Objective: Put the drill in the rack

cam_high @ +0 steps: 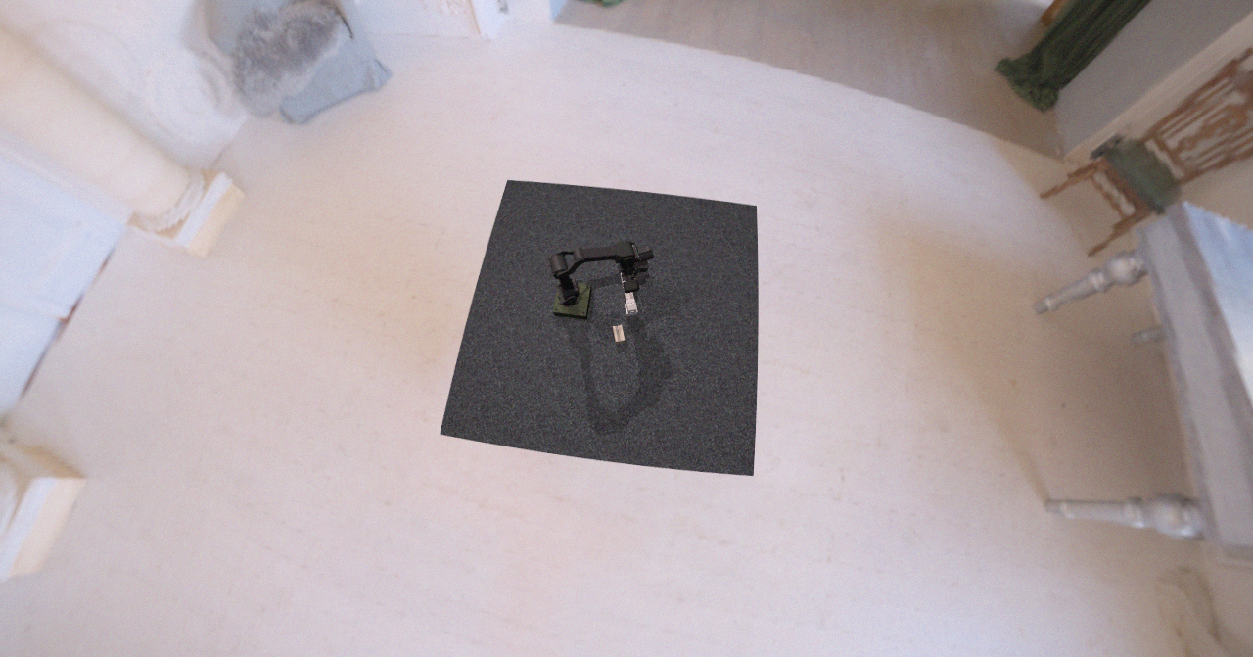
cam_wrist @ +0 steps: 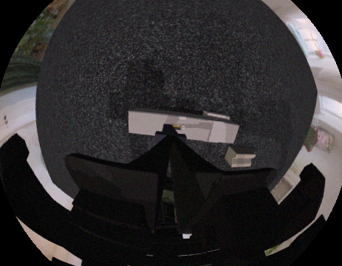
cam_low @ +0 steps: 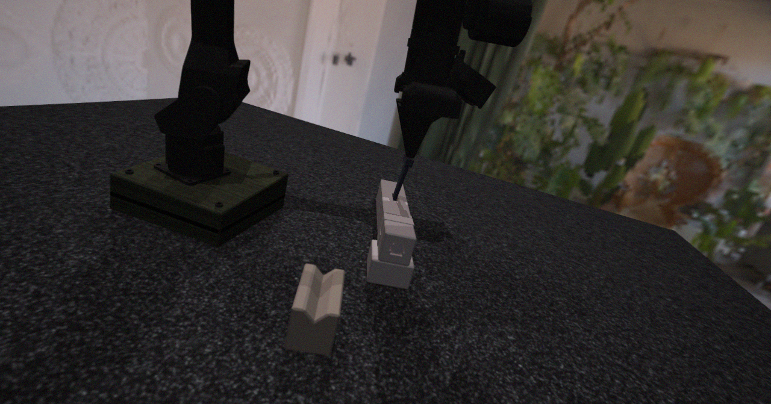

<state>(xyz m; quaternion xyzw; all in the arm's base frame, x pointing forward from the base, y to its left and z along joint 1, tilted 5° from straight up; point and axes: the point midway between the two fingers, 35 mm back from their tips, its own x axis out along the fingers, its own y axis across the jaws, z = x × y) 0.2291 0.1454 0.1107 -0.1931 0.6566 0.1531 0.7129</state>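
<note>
The dark blue key point(cam_low: 400, 178) point(cam_wrist: 171, 129) stands nearly upright, slightly tilted, with its lower end in the top of the long pale block point(cam_high: 630, 305) point(cam_low: 397, 230) point(cam_wrist: 144, 123). My gripper point(cam_low: 411, 156) point(cam_wrist: 171, 140) is shut and empty. Its fingertips point down and are at the key's head, seemingly touching it. A small brass-coloured part point(cam_wrist: 176, 126) shows in the block's opening beside the key; I cannot tell whether it belongs to the drill. The drill is otherwise not visible. The beige rack point(cam_high: 618, 333) point(cam_low: 311, 332) point(cam_wrist: 238, 157), with a V-shaped groove, holds nothing.
The arm's green base point(cam_high: 561, 310) point(cam_low: 161, 188) stands to the left of the block in the top and exterior views. The block and the rack stand on the dark mat point(cam_high: 526, 381) point(cam_low: 485, 315) point(cam_wrist: 200, 48). The rack is close to the block's front end.
</note>
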